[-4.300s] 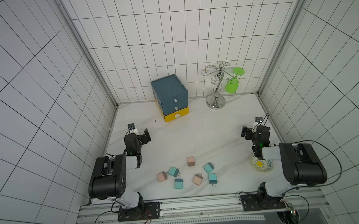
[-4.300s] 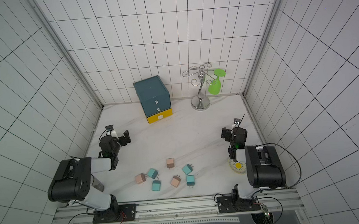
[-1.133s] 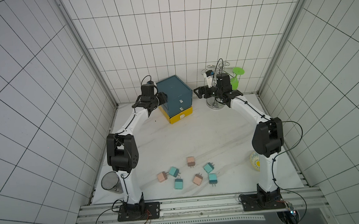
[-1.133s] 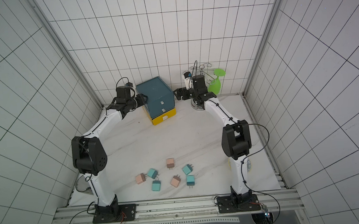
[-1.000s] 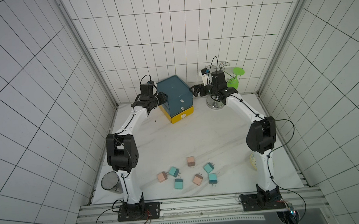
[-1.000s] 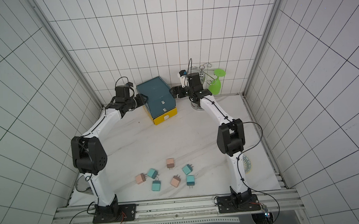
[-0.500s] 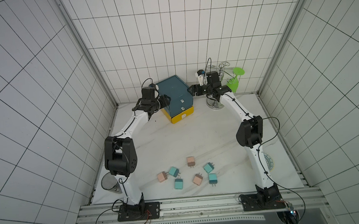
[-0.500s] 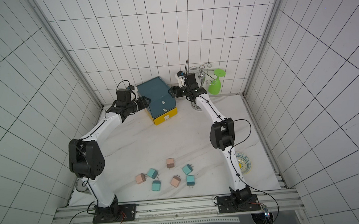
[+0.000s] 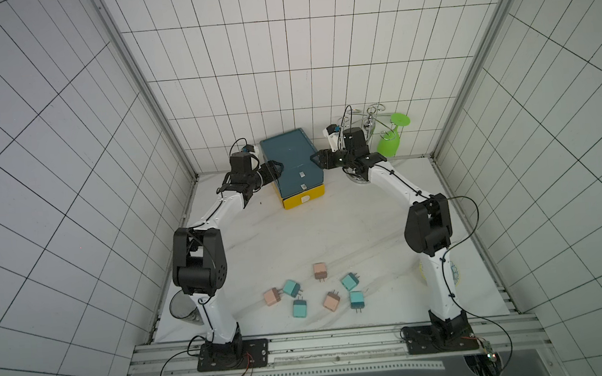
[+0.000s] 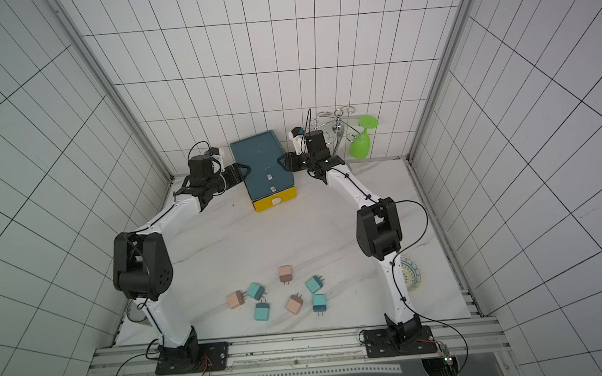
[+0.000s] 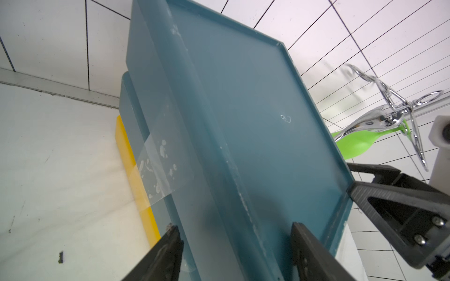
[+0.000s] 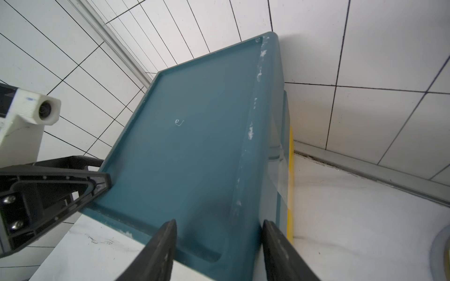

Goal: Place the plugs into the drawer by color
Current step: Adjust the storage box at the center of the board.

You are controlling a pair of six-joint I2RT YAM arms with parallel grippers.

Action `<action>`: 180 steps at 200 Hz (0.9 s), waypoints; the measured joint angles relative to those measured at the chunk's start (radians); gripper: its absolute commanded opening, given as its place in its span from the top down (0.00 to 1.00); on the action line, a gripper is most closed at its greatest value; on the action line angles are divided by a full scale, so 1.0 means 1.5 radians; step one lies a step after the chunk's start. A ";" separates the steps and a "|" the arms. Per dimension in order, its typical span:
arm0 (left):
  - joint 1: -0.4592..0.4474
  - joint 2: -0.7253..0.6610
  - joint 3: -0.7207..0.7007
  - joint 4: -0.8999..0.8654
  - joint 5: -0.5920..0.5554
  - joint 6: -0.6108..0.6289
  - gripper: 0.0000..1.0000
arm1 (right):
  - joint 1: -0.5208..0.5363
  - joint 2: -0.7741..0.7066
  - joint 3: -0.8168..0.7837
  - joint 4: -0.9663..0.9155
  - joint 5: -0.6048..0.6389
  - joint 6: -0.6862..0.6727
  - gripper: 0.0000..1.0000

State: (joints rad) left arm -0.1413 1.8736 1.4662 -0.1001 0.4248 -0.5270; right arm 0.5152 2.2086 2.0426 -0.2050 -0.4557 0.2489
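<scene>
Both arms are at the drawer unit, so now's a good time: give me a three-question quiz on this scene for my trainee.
1. Count: how many teal plugs lie on the table?
2. True or false: the left gripper holds a plug.
3. Pick one: the lowest drawer has a front that is A) yellow, B) green, C) pink.

Key
1. Four.
2. False. It is at the top of the drawer unit, and all seven plugs lie on the table.
3. A.
</scene>
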 measured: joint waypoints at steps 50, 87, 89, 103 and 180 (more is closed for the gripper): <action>-0.013 -0.043 -0.021 -0.047 -0.010 -0.003 0.42 | 0.037 -0.158 -0.210 0.020 0.039 0.038 0.40; -0.041 -0.118 -0.105 -0.046 -0.022 -0.013 0.41 | 0.046 -0.252 -0.320 0.016 0.053 0.050 0.39; -0.043 -0.124 -0.110 -0.046 -0.024 -0.013 0.41 | 0.046 -0.255 -0.323 0.014 0.054 0.051 0.39; -0.056 -0.156 -0.142 -0.047 -0.038 -0.018 0.38 | 0.050 -0.282 -0.352 0.011 0.055 0.055 0.36; -0.057 -0.189 -0.180 -0.055 -0.026 -0.046 0.33 | 0.081 -0.351 -0.439 0.012 0.122 0.069 0.31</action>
State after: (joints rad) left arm -0.2264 1.5894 1.1969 -0.1822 0.3859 -0.5961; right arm 0.6365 1.6817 1.3838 -0.1875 -0.2733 0.3531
